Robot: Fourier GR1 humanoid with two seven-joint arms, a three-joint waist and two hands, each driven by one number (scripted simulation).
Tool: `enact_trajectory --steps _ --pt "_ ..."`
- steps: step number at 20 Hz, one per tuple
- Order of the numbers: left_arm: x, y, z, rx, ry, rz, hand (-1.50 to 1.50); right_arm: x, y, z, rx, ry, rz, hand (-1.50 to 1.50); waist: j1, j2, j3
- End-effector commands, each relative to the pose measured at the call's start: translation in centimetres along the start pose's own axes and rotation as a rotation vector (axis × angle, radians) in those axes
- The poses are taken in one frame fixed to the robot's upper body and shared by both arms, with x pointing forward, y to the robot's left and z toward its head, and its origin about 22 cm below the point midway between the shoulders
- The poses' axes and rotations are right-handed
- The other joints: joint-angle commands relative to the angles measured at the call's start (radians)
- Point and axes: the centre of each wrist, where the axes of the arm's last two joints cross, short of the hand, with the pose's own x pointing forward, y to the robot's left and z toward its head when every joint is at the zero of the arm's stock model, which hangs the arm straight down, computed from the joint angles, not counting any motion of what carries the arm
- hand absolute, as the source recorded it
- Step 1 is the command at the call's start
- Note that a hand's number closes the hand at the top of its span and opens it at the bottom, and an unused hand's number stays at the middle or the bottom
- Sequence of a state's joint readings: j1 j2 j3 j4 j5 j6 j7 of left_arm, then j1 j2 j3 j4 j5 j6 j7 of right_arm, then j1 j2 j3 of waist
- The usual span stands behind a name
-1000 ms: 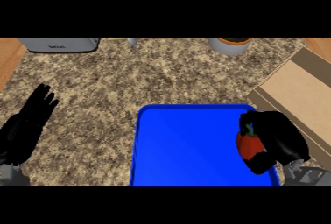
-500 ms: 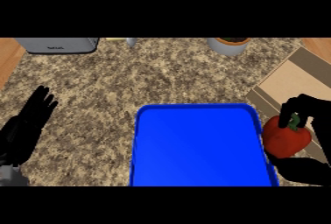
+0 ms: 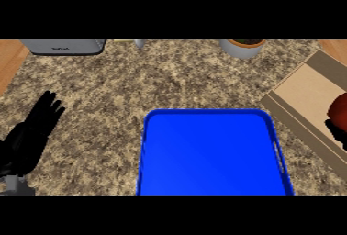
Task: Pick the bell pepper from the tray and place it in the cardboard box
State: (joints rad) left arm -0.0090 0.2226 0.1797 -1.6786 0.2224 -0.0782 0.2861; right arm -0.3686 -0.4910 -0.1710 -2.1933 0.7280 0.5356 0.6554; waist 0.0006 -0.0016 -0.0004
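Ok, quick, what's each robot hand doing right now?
Left robot hand: open, fingers straight, resting at the left edge, holding nothing.
Right robot hand: barely in view beside the red bell pepper; grip cannot be told.

- One head view, looking steeply down from above onto the counter (image 3: 169,82)
- The blue tray (image 3: 210,156) sits low at centre, the cardboard box (image 3: 308,98) cut by the right edge
- Far counter edge runs along the top

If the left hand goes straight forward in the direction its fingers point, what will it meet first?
The left hand points up and slightly right over bare counter. The way looks free until the grey appliance at the far edge, probably the first thing met, though height is unclear.
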Motion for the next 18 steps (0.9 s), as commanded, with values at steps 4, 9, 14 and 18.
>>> enact_trajectory --steps 4,9,14,18 --pt "1.6 1.0 0.7 -0.001 -0.025 -0.016 0.00 -3.8 -1.9 -3.0 0.005 0.049 0.071 1.50 0.003 0.001 0.000" --pt "1.1 -0.6 -1.2 -0.005 -0.006 -0.004 0.00 -8.9 2.1 -4.1 0.004 0.030 0.059 1.50 -0.001 0.003 0.001" --pt "0.1 -1.5 0.1 -0.008 -0.008 0.002 0.00 -10.0 1.8 -8.3 0.022 0.005 0.043 1.50 0.009 0.003 0.001" --pt "0.5 2.7 -0.2 -0.005 -0.033 -0.004 0.00 -12.3 8.0 -7.8 0.049 0.022 0.029 1.50 0.013 0.005 0.001"
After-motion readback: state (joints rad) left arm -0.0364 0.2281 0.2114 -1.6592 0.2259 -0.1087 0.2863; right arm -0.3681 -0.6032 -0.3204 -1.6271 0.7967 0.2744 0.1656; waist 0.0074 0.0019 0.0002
